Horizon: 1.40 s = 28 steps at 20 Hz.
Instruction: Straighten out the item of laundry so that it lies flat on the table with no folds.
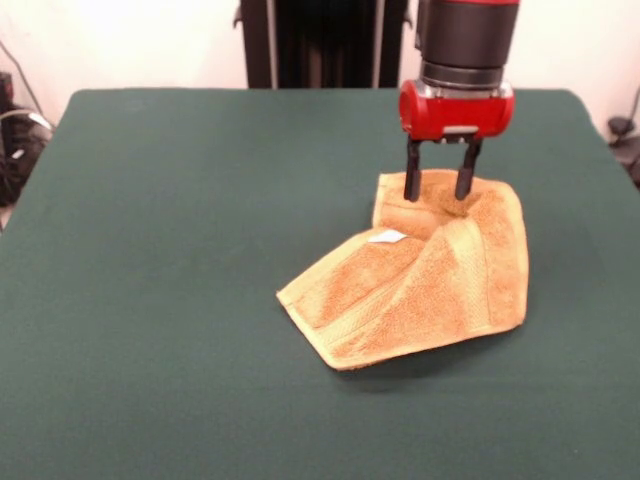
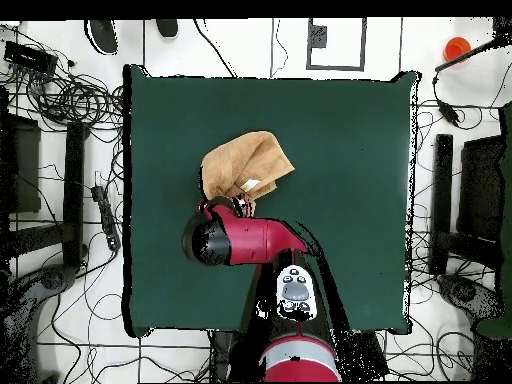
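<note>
i see the end effector (image 1: 439,190) pointing straight down, its two dark fingers (image 1: 411,181) spread apart and pressed into the far edge of the towel (image 1: 425,285); nothing is pinched between them. the towel is orange-tan with paler border bands, bunched and folded over itself, a small white tag (image 1: 387,236) showing on a raised fold. it lies on the green surface (image 1: 170,260), right of centre in the front view. overhead, the red arm (image 2: 250,240) covers the towel's near edge.
</note>
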Motion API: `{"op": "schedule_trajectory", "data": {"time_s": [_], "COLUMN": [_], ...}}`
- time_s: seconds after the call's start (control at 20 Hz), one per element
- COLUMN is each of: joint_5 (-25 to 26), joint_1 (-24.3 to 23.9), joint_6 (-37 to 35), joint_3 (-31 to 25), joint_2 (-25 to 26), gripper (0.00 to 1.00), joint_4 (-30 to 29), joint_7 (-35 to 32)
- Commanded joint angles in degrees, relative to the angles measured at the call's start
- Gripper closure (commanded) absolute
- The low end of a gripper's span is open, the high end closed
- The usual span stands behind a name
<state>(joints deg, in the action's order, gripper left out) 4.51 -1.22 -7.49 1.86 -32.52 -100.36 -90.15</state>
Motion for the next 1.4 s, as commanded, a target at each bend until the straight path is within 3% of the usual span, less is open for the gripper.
{"op": "schedule_trajectory", "data": {"time_s": [0.05,1.4], "joint_5": [-1.3,-5.0], "joint_1": [1.8,1.9], "joint_6": [1.1,-8.5], "joint_3": [-4.9,-6.6], "joint_2": [3.3,2.8], "gripper": [0.0,0.0], "joint_4": [-3.5,-3.0], "joint_7": [-11.5,-10.7]}}
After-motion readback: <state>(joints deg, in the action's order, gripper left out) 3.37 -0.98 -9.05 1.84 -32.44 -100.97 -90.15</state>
